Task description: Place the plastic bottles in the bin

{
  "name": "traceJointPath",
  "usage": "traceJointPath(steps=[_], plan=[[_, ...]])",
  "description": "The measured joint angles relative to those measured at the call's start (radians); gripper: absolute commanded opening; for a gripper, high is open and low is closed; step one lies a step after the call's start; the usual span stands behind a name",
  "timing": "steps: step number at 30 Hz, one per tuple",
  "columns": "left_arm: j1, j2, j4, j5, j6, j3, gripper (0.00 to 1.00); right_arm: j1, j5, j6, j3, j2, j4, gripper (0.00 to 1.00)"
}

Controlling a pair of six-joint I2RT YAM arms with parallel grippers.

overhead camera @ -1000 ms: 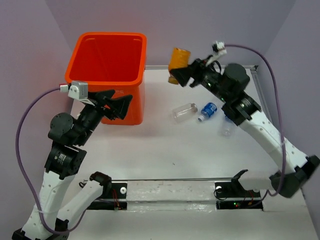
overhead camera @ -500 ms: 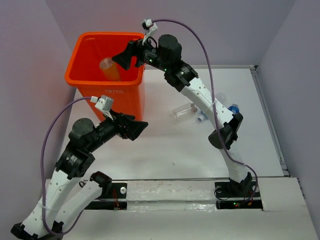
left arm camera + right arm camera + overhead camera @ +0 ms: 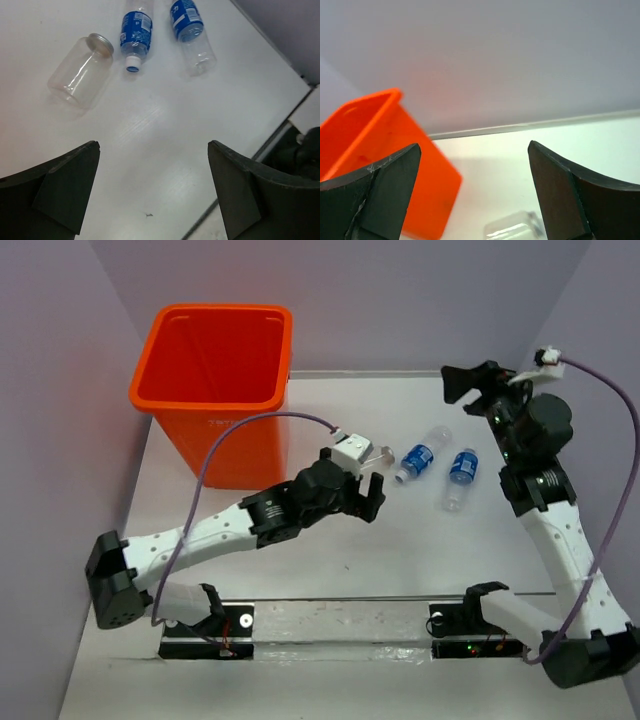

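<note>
The orange bin [image 3: 214, 446] stands at the back left, and I can make out no bottles inside it. Three plastic bottles lie on the white table. A plain clear one [image 3: 80, 73] has a silver cap. Two have blue labels [image 3: 135, 33] [image 3: 192, 31], and they also show from above [image 3: 421, 456] [image 3: 459, 476]. My left gripper [image 3: 373, 495] [image 3: 154, 146] hovers open and empty just short of the plain bottle, whose tip [image 3: 384, 453] peeks past the wrist. My right gripper [image 3: 453, 385] [image 3: 474, 146] is raised at the back right, open and empty, facing the bin [image 3: 367, 165].
Purple-grey walls close in the table at the back and both sides. A metal rail [image 3: 340, 600] runs along the near edge between the arm bases. The left arm [image 3: 215, 525] is stretched out well above the table's middle.
The right arm let the orange bottle go over the bin and swung back to the far right, empty. The left arm reached from beside the bin out toward the plain clear bottle.
</note>
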Motion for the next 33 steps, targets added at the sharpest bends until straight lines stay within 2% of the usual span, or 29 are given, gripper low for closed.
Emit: traceJointPath(steps=[2,5,7,11,19,26,28,29,33], plan=[[-0.003,0.132,0.033,-0.055,0.062,0.057,0.99,-0.089,0.048,0.021,-0.151,-0.11,-0.005,0.97],[0.005,0.32,0.055,-0.117,0.141,0.172,0.99,-0.246,0.041,0.059,-0.367,-0.197,0.005,0.99],[0.017,0.456,0.069,-0.148,0.2,0.267,0.99,-0.33,0.027,0.079,-0.463,-0.198,-0.023,1.0],[0.058,0.652,0.068,-0.161,0.299,0.383,0.99,-0.464,-0.003,0.126,-0.576,-0.103,-0.077,1.0],[0.191,0.835,0.058,-0.111,0.428,0.475,0.99,-0.511,-0.018,0.152,-0.607,0.008,-0.029,1.0],[0.262,0.956,0.043,-0.019,0.48,0.566,0.99,-0.512,-0.002,0.147,-0.618,0.106,-0.019,1.0],[0.278,0.984,0.039,0.017,0.488,0.576,0.92,-0.512,-0.01,0.144,-0.618,0.134,-0.016,1.0],[0.285,0.996,0.037,0.037,0.489,0.578,0.77,-0.512,-0.012,0.143,-0.618,0.152,-0.015,1.0],[0.294,1.017,0.031,0.074,0.485,0.578,0.53,-0.512,-0.026,0.136,-0.618,0.211,-0.011,1.0]])
